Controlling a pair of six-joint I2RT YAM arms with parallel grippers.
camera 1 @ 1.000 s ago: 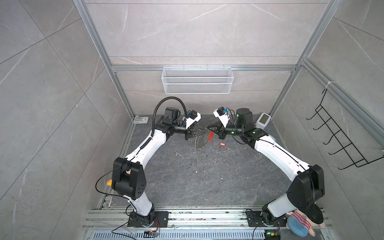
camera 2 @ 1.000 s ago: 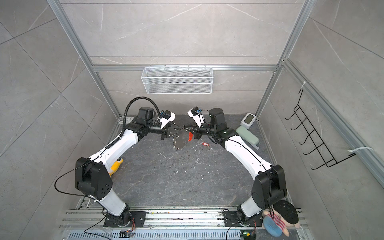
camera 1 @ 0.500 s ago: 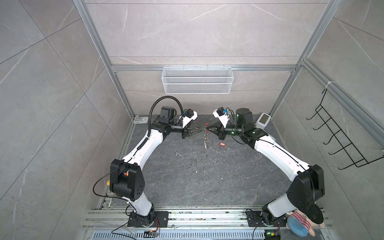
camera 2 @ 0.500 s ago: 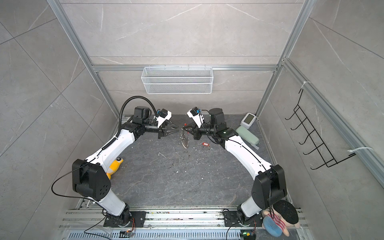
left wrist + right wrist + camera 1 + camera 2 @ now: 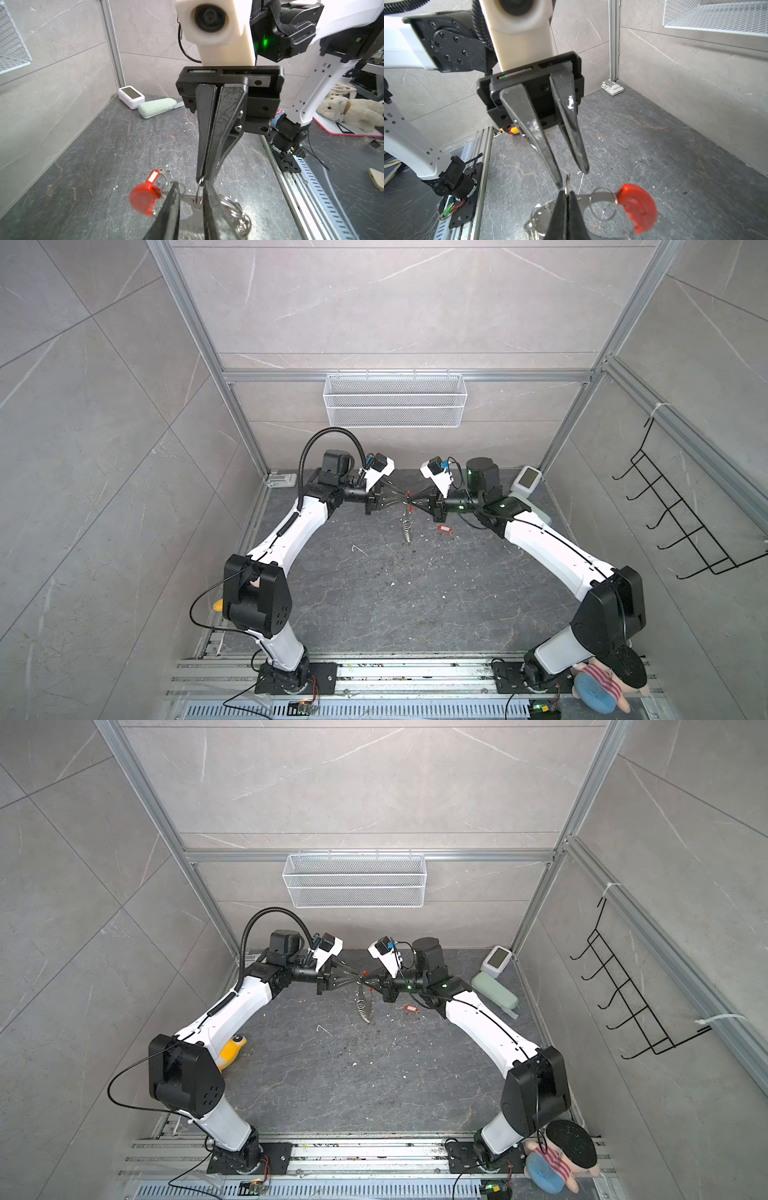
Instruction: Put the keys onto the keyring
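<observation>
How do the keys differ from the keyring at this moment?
The keys lie flat on the table; the keyring hangs in the air, pinched by the right gripper. The keys are small, one rectangular red tag with a white label; the keyring is far larger, a metal band with many silver loops and a curved red piece. Both combine red plastic and metal.

left tool (image 5: 572, 177) parted, right tool (image 5: 203, 179) pinched, tips facing.

The keyring (image 5: 407, 526) hangs over the back middle of the table (image 5: 395, 605), between the left gripper (image 5: 400, 501) and right gripper (image 5: 414, 502), which meet tip to tip; the keys (image 5: 444, 529) lie on the table just right of it.
</observation>
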